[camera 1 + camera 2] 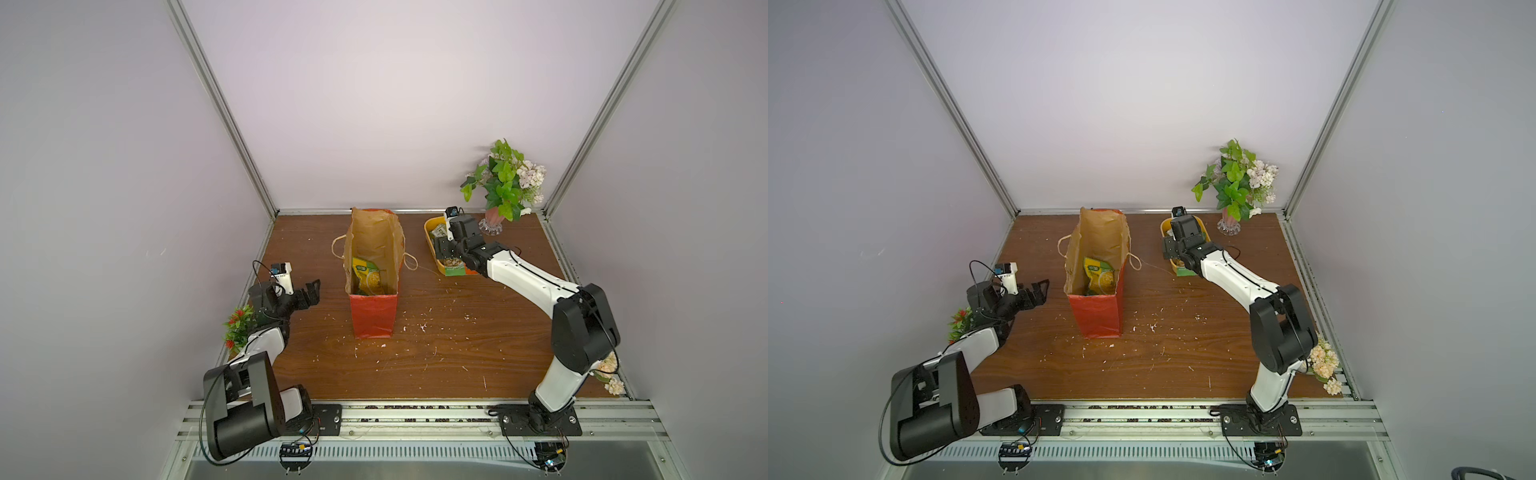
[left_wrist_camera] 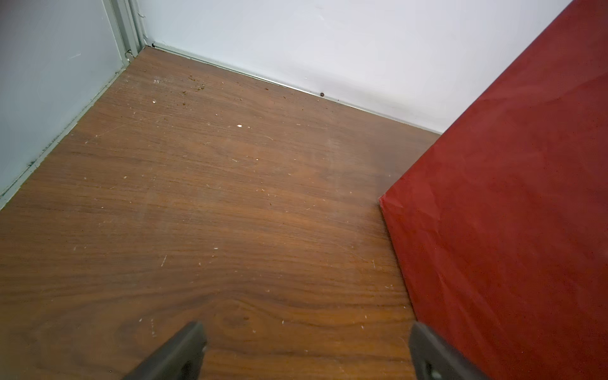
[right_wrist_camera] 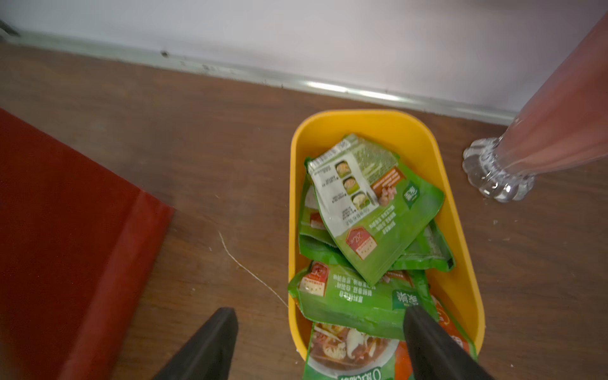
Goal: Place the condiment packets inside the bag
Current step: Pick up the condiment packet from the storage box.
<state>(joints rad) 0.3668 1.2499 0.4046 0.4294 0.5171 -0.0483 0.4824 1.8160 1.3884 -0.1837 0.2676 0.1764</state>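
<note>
The tall red paper bag [image 1: 373,313] stands upright and open in the middle of the surface [image 1: 457,353], brown inside. A green and yellow packet [image 1: 367,277] lies at its bottom. More green packets [image 3: 371,210] sit piled in the yellow tub [image 3: 394,131], far right.

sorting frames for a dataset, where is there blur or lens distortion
Right wrist view: the condiment packets sharp, the bag and vase smeared. Left wrist view: table grain crisp, fingertips out of focus. In both top views: wide-angle, frame posts splay outward.

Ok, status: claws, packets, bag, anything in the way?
Left claw open beside bag. Right claw open over packets in yellow tub. Yellow-green packet in bag. Nothing blocking.
</note>
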